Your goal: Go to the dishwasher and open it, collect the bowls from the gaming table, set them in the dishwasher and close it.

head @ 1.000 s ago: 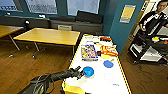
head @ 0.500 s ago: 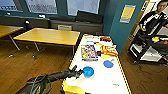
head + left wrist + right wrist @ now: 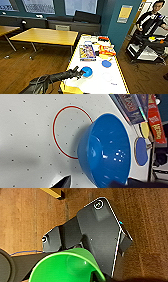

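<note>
A bright blue bowl [image 3: 87, 71] stands near the front of the gaming table [image 3: 100, 83], a long white top with a yellow edge. My left arm reaches in from the left, and my left gripper [image 3: 81, 73] sits at the bowl's left rim. In the left wrist view the blue bowl [image 3: 107, 151] looms large, with a dark fingertip [image 3: 63, 182] beside its outer wall and another dark part at its far side, so the gripper stands open around the rim. In the right wrist view a green bowl [image 3: 67, 265] hangs close to the camera above the wooden floor, held by my right gripper.
A flat blue disc [image 3: 106, 63], game boxes [image 3: 87, 52] and red packets [image 3: 107, 50] lie further along the table. A yellow-topped table [image 3: 47, 36] stands to the left. A person [image 3: 152, 20] stands behind a black trolley [image 3: 147, 48] at the right.
</note>
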You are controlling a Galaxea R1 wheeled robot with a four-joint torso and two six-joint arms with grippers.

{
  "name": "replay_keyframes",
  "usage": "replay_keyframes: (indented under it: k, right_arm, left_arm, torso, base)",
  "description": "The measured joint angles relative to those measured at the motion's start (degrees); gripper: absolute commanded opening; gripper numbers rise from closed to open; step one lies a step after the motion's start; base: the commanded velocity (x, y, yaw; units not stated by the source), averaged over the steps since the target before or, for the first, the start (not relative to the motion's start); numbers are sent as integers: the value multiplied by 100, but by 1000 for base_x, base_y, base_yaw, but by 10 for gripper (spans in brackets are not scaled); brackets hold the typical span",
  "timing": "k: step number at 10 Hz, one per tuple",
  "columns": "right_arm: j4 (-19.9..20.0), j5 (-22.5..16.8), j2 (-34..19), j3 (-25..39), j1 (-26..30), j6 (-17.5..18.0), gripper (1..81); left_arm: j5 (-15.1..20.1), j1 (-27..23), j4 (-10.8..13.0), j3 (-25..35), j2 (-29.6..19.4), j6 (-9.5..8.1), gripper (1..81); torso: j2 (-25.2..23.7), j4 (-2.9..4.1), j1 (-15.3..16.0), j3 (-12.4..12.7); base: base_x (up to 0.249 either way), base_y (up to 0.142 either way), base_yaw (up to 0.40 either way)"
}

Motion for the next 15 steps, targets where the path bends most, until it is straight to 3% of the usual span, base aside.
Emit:
replay_keyframes:
  k: [2,8,15]
  right_arm:
    - [-2,1,5,-7,9,0,10]
    - [-18,4,115,-113,6,0,10]
    - [-21,1,157,-240,9,6,10]
  left_arm:
    - [16,38,0,-2,-6,0,811]
    - [844,77,52,-446,247,-67,811]
    - [909,-33,88,-427,424,-194,811]
  torso:
    - [0,0,0,0]
    - [0,0,0,0]
    - [0,0,0,0]
  base:
    - [0,0,0]
    - [0,0,0]
    - [0,0,0]
